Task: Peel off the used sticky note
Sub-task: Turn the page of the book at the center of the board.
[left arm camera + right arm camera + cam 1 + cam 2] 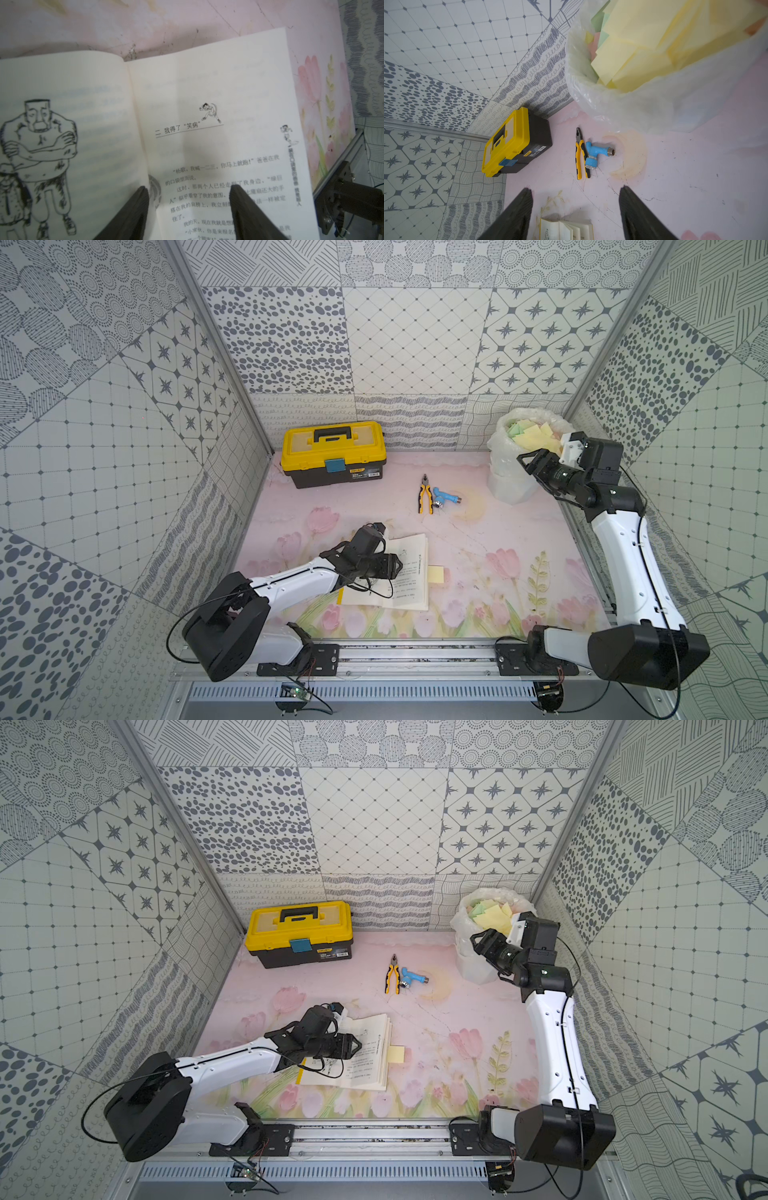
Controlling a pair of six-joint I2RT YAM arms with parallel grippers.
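Note:
An open book (pixel 409 572) (pixel 370 1052) lies on the floral mat near the front. A yellow sticky note (pixel 436 573) (pixel 396 1053) pokes out from its right page edge; neither wrist view shows it. My left gripper (pixel 398 566) (pixel 189 188) hovers low over the book's printed right page (pixel 207 93), open, with only the page between its fingers. My right gripper (pixel 524 461) (pixel 575 188) is at the back right, beside the bagged bin (pixel 511 485), open and holding nothing. The book (pixel 566 228) shows far below it.
The bin's clear bag (pixel 654 108) holds several discarded yellow, green and pink notes (pixel 643 41). A yellow and black toolbox (pixel 332 452) stands at the back left. Yellow-handled pliers (pixel 424 499) and a blue nozzle (pixel 446 497) lie mid-table. Patterned walls enclose three sides.

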